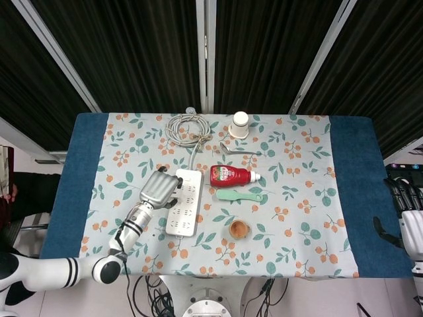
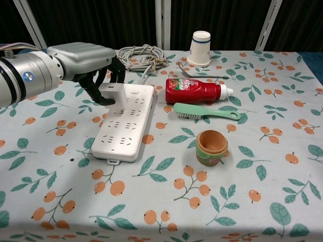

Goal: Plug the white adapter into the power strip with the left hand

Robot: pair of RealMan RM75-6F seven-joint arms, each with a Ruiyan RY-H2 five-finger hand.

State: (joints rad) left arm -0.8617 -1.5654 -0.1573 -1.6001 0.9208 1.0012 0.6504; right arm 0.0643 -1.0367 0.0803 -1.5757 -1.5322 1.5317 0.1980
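The white power strip (image 2: pixel 124 121) (image 1: pixel 184 201) lies lengthwise left of the table's middle, its grey cable (image 2: pixel 141 55) coiled behind it. My left hand (image 2: pixel 86 59) (image 1: pixel 157 189) grips the white adapter (image 2: pixel 113 92) and holds it over the strip's far left sockets, low against the strip's top. I cannot tell whether its prongs are in a socket. My right hand (image 1: pixel 410 218) hangs off the table's right edge with its fingers apart, holding nothing.
A red ketchup bottle (image 2: pixel 194 91), a green brush (image 2: pixel 206 111) and a small clay pot (image 2: pixel 211 146) lie right of the strip. A paper cup (image 2: pixel 200 48) and a metal fork (image 2: pixel 201 73) stand further back.
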